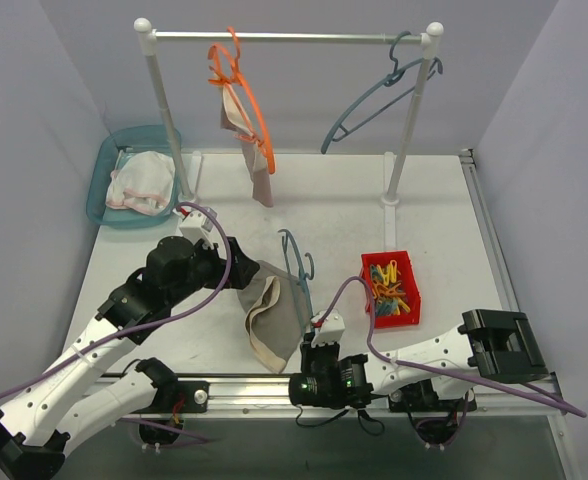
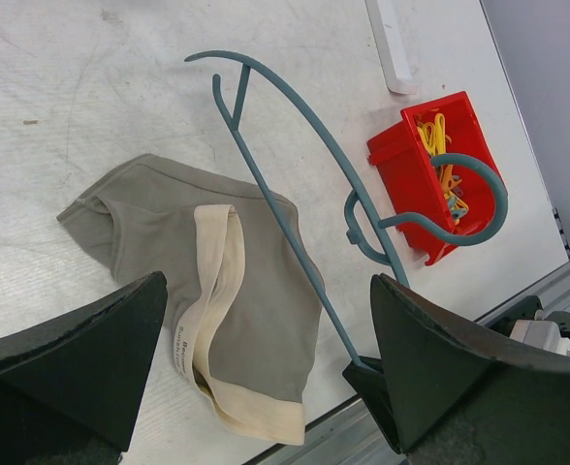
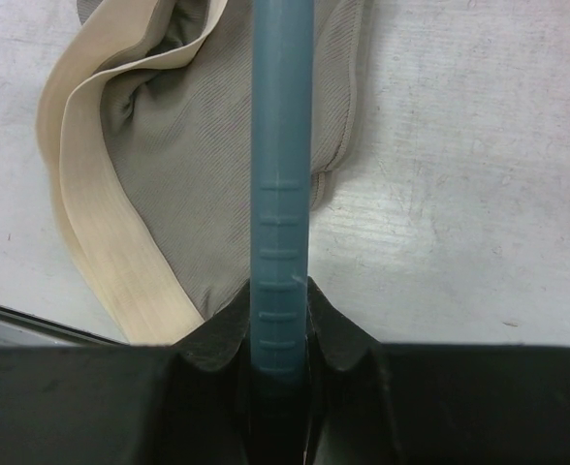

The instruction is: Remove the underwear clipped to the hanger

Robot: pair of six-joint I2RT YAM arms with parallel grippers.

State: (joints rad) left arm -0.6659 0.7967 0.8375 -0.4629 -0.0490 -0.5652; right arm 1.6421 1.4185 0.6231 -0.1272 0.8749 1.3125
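Starting with the overhead view, the white briefs point(image 1: 142, 182) lie in the basket point(image 1: 99, 192) at upper left, so that pair looks finished. The dusty pink briefs point(image 1: 261, 180) hang from the orange hanger point(image 1: 254, 110) on the rail point(image 1: 284, 37) at top centre, not yet taken off. The taupe briefs point(image 1: 274, 320) lie crumpled on the table at centre, with the teal hanger point(image 1: 299, 270) across their right edge and the red bin point(image 1: 386, 257) of clips further right. The left gripper point(image 1: 242, 272) sits at the cloth's upper left corner and the right gripper point(image 1: 319, 325) at the hanger's lower end. From the left wrist, the left gripper point(image 2: 266, 387) has its fingers point(image 2: 81, 358) spread wide with nothing between them, above the taupe briefs point(image 2: 159, 223). The teal hanger point(image 2: 285, 223) runs over the cloth, and no clip shows on either. From the right wrist, the right gripper point(image 3: 280, 339) pinches the teal hanger point(image 3: 282, 145), with the taupe briefs point(image 3: 169, 145) lying beneath it. I judge this pair freed but not yet put away, which leaves one garment clipped.
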